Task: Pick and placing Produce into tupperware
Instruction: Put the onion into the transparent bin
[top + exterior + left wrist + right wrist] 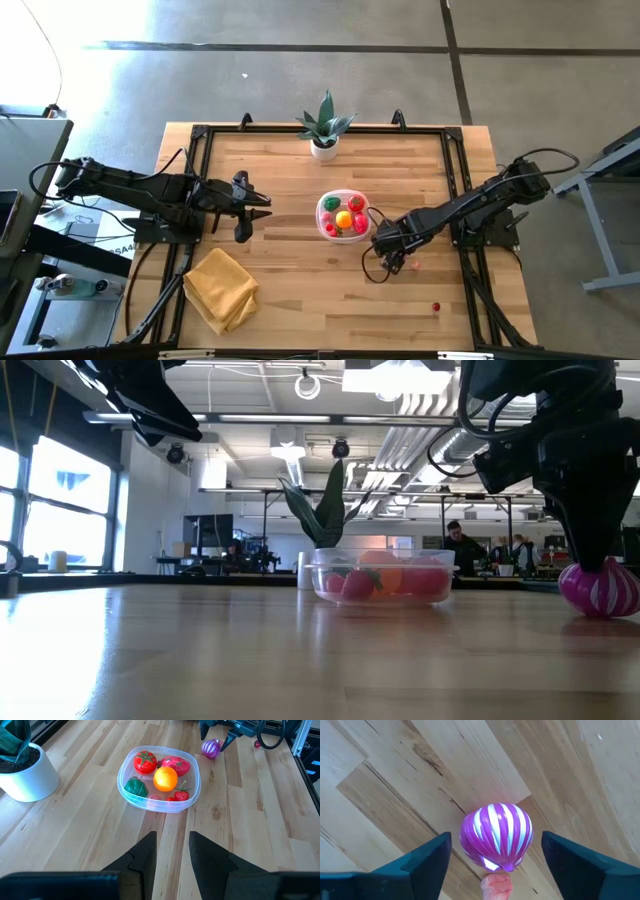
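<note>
Magenta, white-striped toy bulb (496,836) sits on the wooden plank table (300,290), between the spread fingers of the right gripper (495,852); neither finger touches it.

Right gripper (393,262) hangs low over the bulb (598,588), at about 4 o'clock from the clear, round-cornered plastic tub (325,205) at table centre. Tub (125,787) holds a red tomato (145,762), an orange-yellow round fruit (165,778), a green piece (135,786), a red strawberry (181,795) and further red pieces. One small red piece (436,307) lies alone at 5 o'clock, well apart from the tub. Left gripper (262,208) waits at 9 o'clock of the tub, fingers (145,857) parted and gripping nothing. Folded yellow cloth (221,288) at 7 o'clock; potted green plant in a white pot (324,128) at 12 o'clock.
</note>
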